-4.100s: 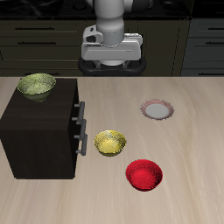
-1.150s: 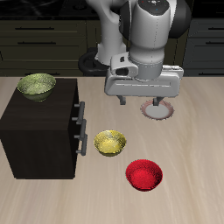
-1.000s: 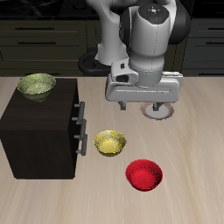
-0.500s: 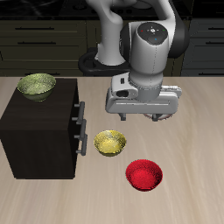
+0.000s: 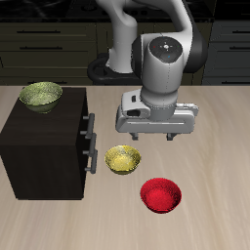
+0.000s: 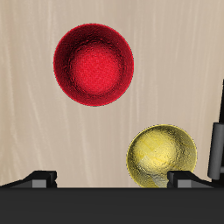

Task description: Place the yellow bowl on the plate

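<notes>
Light wood table (image 5: 220,156), dark cabinets (image 5: 39,39) behind.

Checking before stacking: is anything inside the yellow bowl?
The yellow bowl looks empty in the wrist view; only its speckled inside shows. What lies under it is hidden.

You're working in a simulated kitchen: dark cabinets with drawer fronts (image 5: 229,44) line the back wall, a pale wooden counter (image 5: 220,146) carries a red bowl (image 5: 161,194), a yellow bowl (image 5: 123,158), and a small dark drawer cabinet (image 5: 44,146).
</notes>
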Motion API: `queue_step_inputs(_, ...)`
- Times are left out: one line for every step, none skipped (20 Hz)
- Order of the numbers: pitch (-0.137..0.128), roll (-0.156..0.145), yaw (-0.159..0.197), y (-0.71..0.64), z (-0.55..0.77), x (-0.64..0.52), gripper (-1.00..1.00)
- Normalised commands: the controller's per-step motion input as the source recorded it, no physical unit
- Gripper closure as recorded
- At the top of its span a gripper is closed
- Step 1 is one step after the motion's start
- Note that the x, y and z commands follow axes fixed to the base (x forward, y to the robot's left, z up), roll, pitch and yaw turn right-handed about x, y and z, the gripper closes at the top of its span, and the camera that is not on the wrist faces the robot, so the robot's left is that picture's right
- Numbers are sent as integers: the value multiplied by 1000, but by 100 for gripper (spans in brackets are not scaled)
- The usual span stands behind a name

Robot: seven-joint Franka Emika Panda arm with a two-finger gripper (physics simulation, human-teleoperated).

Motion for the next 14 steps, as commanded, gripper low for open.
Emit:
queue_step_inputs(-22, -1, 45, -10, -121, -175, -100)
queue_step_inputs(-28, 42, 2, 88, -109, -86, -100)
queue_step_inputs(-16, 43, 24, 95, -109, -75, -100)
queue_step_inputs(-26, 41, 55, 6, -109, -189, -100)
queue_step_inputs(-39, -31, -40, -133, -85, -211, -100)
queue_step_inputs(18, 78, -32, -9, -203, -116, -100)
queue_step_inputs(-18, 10, 83, -112, -192, -169, -100)
queue_step_inputs(11, 38, -38, -112, -214, -153, -100)
queue_step_inputs(0, 14, -5, -208, -154, -179, -100)
queue_step_inputs(-10, -1, 13, -208, -136, -80, -100)
queue_step_inputs(-7, -2, 4, -150, -105, -13, -100)
queue_step_inputs(13, -30, -3, -251, -121, -63, -100)
queue_step_inputs(-22, -2, 28, -184, -70, -50, -100)
queue_step_inputs(-8, -5, -17, -251, -99, -42, -100)
